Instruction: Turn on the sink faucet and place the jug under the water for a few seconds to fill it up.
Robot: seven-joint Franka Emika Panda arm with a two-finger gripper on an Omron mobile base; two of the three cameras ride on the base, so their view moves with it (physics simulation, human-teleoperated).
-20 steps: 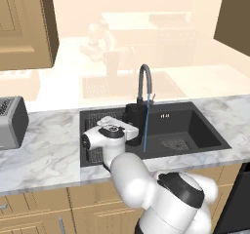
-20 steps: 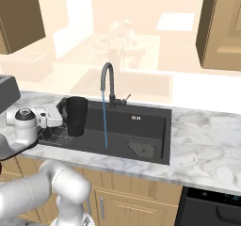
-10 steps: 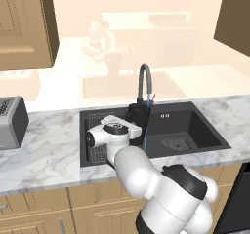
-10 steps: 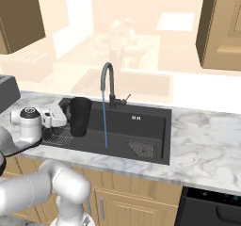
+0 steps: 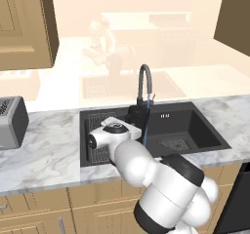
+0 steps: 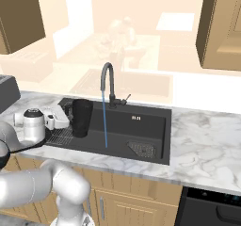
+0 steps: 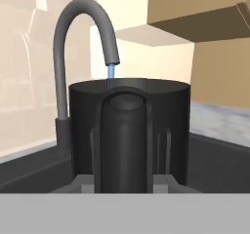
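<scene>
- Silver toaster (image 5: 10, 122) at counter's left edge; wire rack (image 6: 61, 134) on the sink (image 6: 141, 126) floor at its left end.
- Sink faucet (image 6: 108, 84) at the sink's back edge, water (image 6: 104, 121) running.
- Jug (image 6: 81, 118): black, matte, upright, handle facing the hand, just right of the rack, left of the stream.
- Gripper (image 7: 125, 182) clamped on the jug handle.

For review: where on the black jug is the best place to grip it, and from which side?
By its side handle, coming in level from the handle side, away from the sink faucet. The jug stands upright with the handle facing the gripper, a vertical loop narrow enough for the fingers, whereas the body looks too wide for them.
</scene>
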